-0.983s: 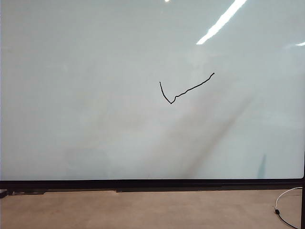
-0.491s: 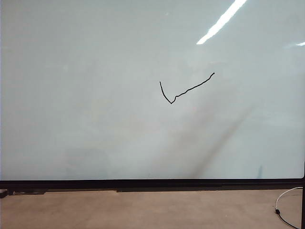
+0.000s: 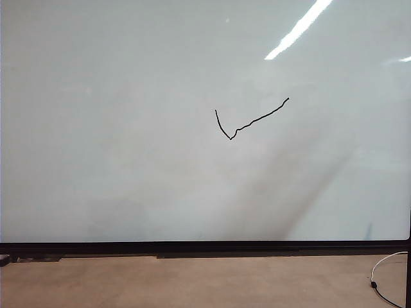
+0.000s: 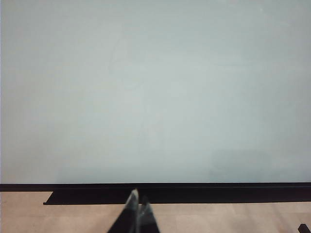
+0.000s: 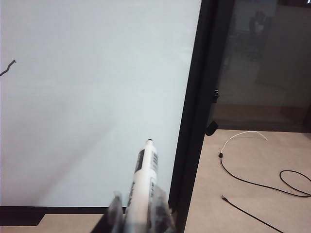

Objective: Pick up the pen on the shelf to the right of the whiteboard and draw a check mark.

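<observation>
The whiteboard (image 3: 128, 128) fills the exterior view, and the black check mark (image 3: 247, 122) sits a little right of its middle. Neither gripper shows in that view. In the right wrist view my right gripper (image 5: 138, 209) is shut on the pen (image 5: 146, 170), whose white barrel and dark tip point at the whiteboard (image 5: 97, 97) near its right frame (image 5: 194, 121). The far end of the check mark (image 5: 7, 69) shows at the picture's edge. My left gripper (image 4: 137, 203) is shut and empty, facing the whiteboard (image 4: 155, 87) just below its lower frame (image 4: 194, 187). The shelf is out of view.
Brown floor (image 3: 192, 282) runs below the board. White and black cables (image 5: 252, 182) lie on the floor right of the board, also seen in the exterior view as a cable (image 3: 382, 273). A dark glass panel (image 5: 262, 63) stands beyond the board's right frame.
A faint dark reflection low on the board's right side has drifted to the right. The check mark and the rest of the exterior view look the same.
</observation>
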You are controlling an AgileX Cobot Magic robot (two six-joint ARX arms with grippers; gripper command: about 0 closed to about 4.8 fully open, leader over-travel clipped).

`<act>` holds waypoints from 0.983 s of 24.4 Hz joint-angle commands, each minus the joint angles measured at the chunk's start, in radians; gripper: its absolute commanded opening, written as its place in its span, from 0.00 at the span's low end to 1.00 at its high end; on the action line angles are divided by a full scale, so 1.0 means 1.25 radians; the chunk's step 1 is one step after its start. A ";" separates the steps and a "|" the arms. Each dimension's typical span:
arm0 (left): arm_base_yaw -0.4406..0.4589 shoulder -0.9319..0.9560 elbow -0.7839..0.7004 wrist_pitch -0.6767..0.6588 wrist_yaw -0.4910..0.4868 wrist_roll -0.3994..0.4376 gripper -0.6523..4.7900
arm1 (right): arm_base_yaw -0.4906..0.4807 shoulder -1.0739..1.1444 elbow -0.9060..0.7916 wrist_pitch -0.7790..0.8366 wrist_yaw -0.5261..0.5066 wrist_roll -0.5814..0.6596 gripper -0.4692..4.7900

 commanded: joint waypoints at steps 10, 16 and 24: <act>0.000 0.000 0.002 0.010 0.000 0.004 0.11 | -0.016 0.000 0.004 0.002 -0.021 0.009 0.08; 0.000 0.000 0.002 0.010 0.000 0.004 0.11 | -0.017 0.000 0.004 0.002 -0.019 0.008 0.08; 0.000 0.000 0.002 0.010 0.000 0.004 0.11 | -0.017 0.000 0.004 0.002 -0.019 0.008 0.08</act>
